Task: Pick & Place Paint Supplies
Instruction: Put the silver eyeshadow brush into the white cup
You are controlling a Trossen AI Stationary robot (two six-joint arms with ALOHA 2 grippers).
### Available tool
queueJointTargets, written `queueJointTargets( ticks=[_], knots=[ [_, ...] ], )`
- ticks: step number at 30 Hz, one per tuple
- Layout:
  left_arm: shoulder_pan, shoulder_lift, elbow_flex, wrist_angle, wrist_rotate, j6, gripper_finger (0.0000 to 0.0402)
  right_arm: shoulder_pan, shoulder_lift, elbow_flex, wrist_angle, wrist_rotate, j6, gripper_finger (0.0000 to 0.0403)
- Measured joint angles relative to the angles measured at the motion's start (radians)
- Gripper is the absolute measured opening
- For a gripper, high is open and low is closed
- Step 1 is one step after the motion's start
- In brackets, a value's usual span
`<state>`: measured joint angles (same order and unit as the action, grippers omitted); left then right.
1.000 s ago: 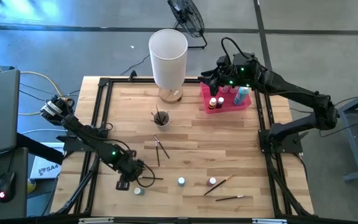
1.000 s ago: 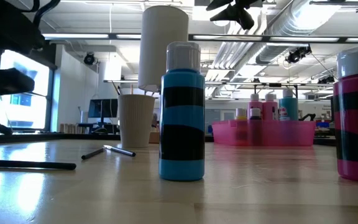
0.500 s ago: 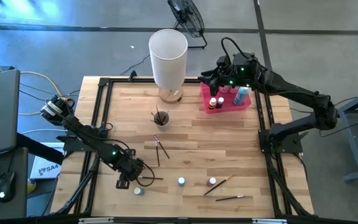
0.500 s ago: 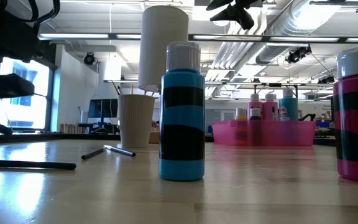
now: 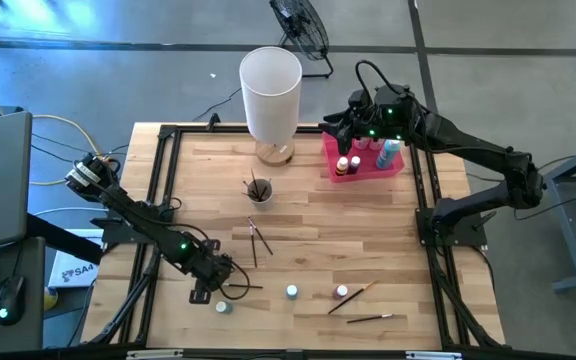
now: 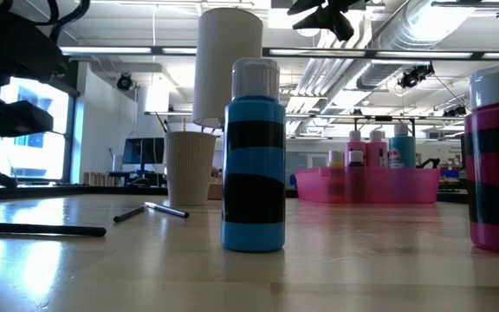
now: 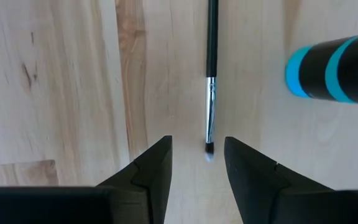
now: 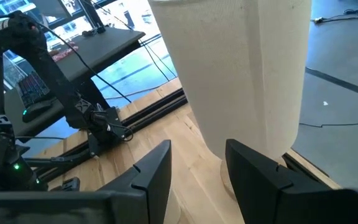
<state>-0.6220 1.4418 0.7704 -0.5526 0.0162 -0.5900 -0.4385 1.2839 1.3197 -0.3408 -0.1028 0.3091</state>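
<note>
My left gripper point(image 5: 222, 284) point(image 7: 196, 140) is near the table's front left, pointing steeply down and open. Its fingertips stand on either side of the bristle tip of a thin dark-handled paintbrush point(image 7: 211, 74) point(image 5: 240, 287) that lies flat on the wood, and they do not touch it. A teal-and-black paint bottle point(image 7: 331, 74) point(image 5: 292, 291) point(image 6: 254, 165) stands to the right of it. A tiny bottle point(image 5: 223, 306) stands just in front of the gripper. My right gripper point(image 5: 330, 122) point(image 8: 197, 148) hangs open and high by the pink tray point(image 5: 368, 168), facing the tall white cylinder point(image 8: 241, 68).
A pink bottle point(image 5: 341, 292) point(image 6: 496, 165) and two brushes point(image 5: 350, 298) point(image 5: 370, 318) are at the front right. Two more brushes point(image 5: 258, 240) lie mid-table. A small cup point(image 5: 259, 190) holds brushes. The tray holds several bottles point(image 5: 388, 152). The white cylinder point(image 5: 270, 95) stands at the far edge.
</note>
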Motion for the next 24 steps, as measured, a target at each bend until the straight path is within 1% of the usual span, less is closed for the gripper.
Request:
queueJointTargets(
  ticks=[24],
  knots=[
    [0.0, 0.001, 0.0, -0.029, 0.0, -0.005, 0.0143, 0.0, 0.0, 0.0, 0.0, 0.0, 0.0, 0.0145]
  ],
)
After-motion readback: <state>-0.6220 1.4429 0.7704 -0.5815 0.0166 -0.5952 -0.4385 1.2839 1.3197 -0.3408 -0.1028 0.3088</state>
